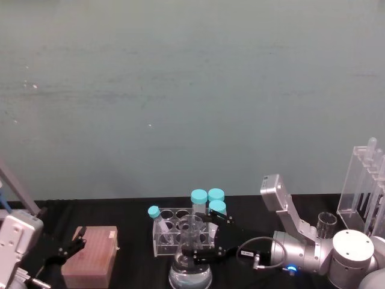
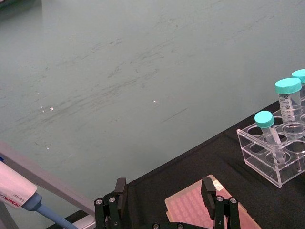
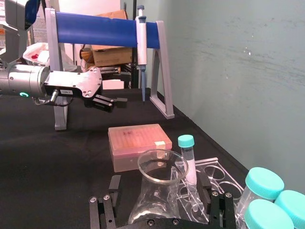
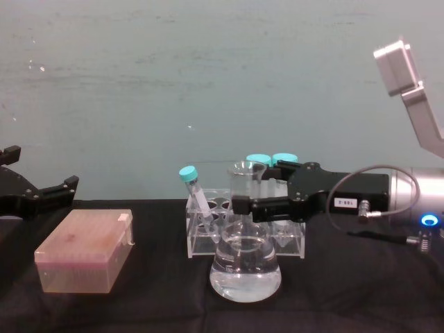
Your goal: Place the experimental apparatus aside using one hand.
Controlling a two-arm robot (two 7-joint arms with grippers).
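Observation:
The large conical flask [image 4: 245,270] stands on the black table, in front of a small clear tube rack. My right gripper [image 4: 250,191] is open, its fingers either side of the flask's neck [image 3: 155,179] with gaps showing in the right wrist view. The head view shows the same gripper [image 1: 204,238] reaching in from the right. At the far right stand the tall acrylic rack of long tubes [image 1: 367,183] and the small glass beaker [image 1: 326,224]. My left gripper [image 4: 40,170] hangs open at the left, above the pink tip box [image 4: 84,260].
The clear tube rack [image 1: 180,235] holds teal-capped tubes [image 1: 207,197] just behind the flask. A pipette stand with a blue bar [image 3: 105,28] stands at the far left of the table. A pale green wall closes off the back edge.

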